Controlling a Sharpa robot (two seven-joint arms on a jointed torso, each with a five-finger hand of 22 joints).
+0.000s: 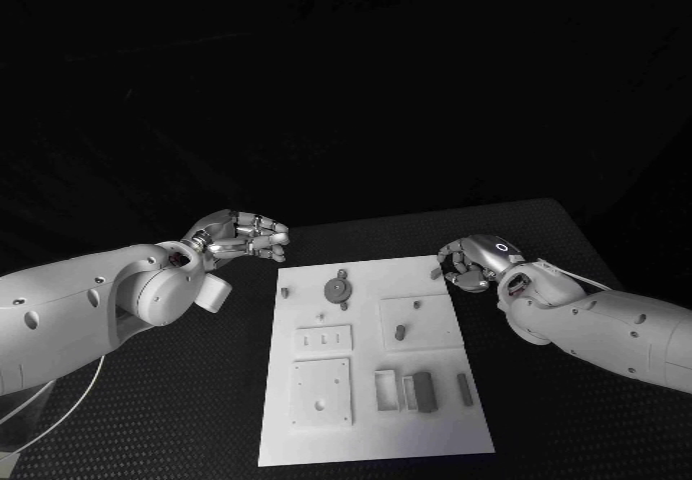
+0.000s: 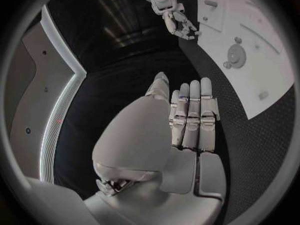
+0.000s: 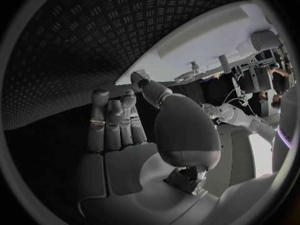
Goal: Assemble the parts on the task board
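One board point(image 1: 369, 440) lies on one table point(image 1: 188, 400). Two hands show, the left point(image 1: 240, 236) and the right point(image 1: 473, 262). On the board: one round disc point(image 1: 336, 289) at the far end, several small pegs point(image 1: 286, 292) point(image 1: 398, 329), two square plates point(image 1: 325, 339) point(image 1: 320, 391) on the left, and three upright blocks point(image 1: 385, 390) point(image 1: 421, 391) point(image 1: 464, 389) near the right.

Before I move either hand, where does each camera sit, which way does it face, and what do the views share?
Head view: on the robot's head, looking down at the task board, the left hand and the right hand beside its far corners.
Left wrist view: behind the left hand, facing along its straight fingers toward the board.
Right wrist view: behind the right hand, facing the board's edge.
Shared: all three show the board; the head and left wrist views both show the round part and the right hand.
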